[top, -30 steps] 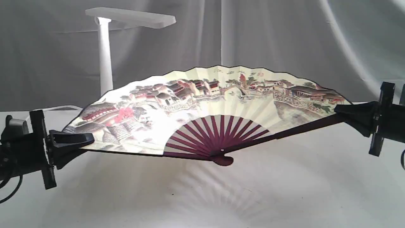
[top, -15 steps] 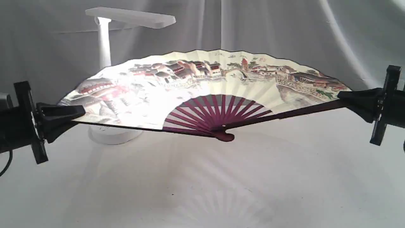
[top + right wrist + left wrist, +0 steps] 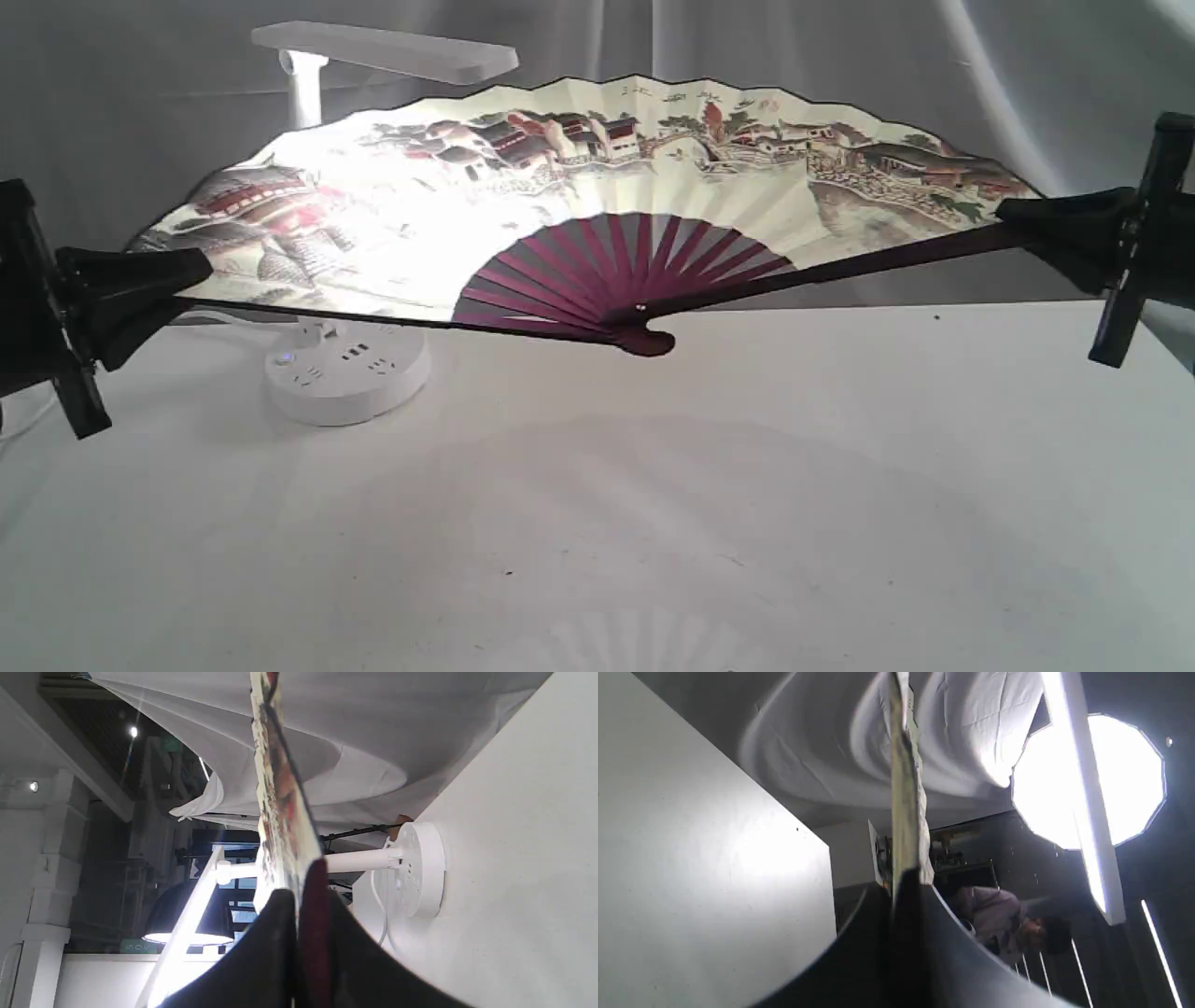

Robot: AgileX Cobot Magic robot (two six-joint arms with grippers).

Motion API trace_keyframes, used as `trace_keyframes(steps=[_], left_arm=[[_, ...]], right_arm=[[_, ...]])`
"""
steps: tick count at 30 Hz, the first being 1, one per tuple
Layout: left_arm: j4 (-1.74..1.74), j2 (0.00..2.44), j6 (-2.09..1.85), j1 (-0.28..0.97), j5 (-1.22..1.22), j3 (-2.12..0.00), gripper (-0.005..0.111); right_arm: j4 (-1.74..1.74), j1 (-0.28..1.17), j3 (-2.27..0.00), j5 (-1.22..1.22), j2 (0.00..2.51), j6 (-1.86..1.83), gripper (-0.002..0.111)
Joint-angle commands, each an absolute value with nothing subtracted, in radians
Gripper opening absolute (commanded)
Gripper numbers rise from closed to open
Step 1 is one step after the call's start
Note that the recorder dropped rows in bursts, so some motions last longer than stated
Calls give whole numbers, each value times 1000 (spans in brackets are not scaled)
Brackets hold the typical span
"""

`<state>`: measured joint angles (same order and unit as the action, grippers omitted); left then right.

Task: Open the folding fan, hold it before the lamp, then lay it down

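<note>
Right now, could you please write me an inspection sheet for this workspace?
Surface: white table, bare apart from the lamp's base and the fan's shadow.
Job's things: folding fan fully open, held in the air before the lamp; lamp lit, stem mostly hidden behind the fan.
Clutter: nothing seen.
Grippers: left gripper shut on one guard of the fan, right gripper shut on the other.
Cables: white cord at the lamp's base.
Surroundings: cloth backdrop behind; person and studio light in the left wrist view.
</note>
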<state>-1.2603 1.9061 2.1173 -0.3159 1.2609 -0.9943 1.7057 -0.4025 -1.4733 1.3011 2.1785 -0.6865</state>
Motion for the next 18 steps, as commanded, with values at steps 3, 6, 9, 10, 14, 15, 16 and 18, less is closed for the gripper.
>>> trace_keyframes(steps=[3,6,9,10,14,15,16,18], left_arm=[[-1147,1885,2141,-338,1221,-941,0],[-1134,1867,2141,-338,1221,-931,0],[-1127,1839,2141,-338,1221,-931,0],[-1118,1829,2141,-338,1221,-931,0],[-1100,1795,2141,-338,1221,-931,0],[-1100,1789,2141,-338,1221,-931,0],[-1098,1781,2141,-338,1221,-931,0],[-1095,1779,2141,-338,1221,-931,0]], right_arm=[[1744,-413,-1480,1221,2151,-662,0],[1744,-413,-1480,1221,2151,-638,0],[1744,-416,-1480,1221,2151,-614,0],[1744,-416,-1480,1221,2151,-602,0],[1744,-416,-1480,1221,2137,-598,0],[1744,-416,-1480,1221,2133,-598,0],[1744,-416,-1480,1221,2126,-598,0],[1744,-416,-1480,1221,2113,-598,0]])
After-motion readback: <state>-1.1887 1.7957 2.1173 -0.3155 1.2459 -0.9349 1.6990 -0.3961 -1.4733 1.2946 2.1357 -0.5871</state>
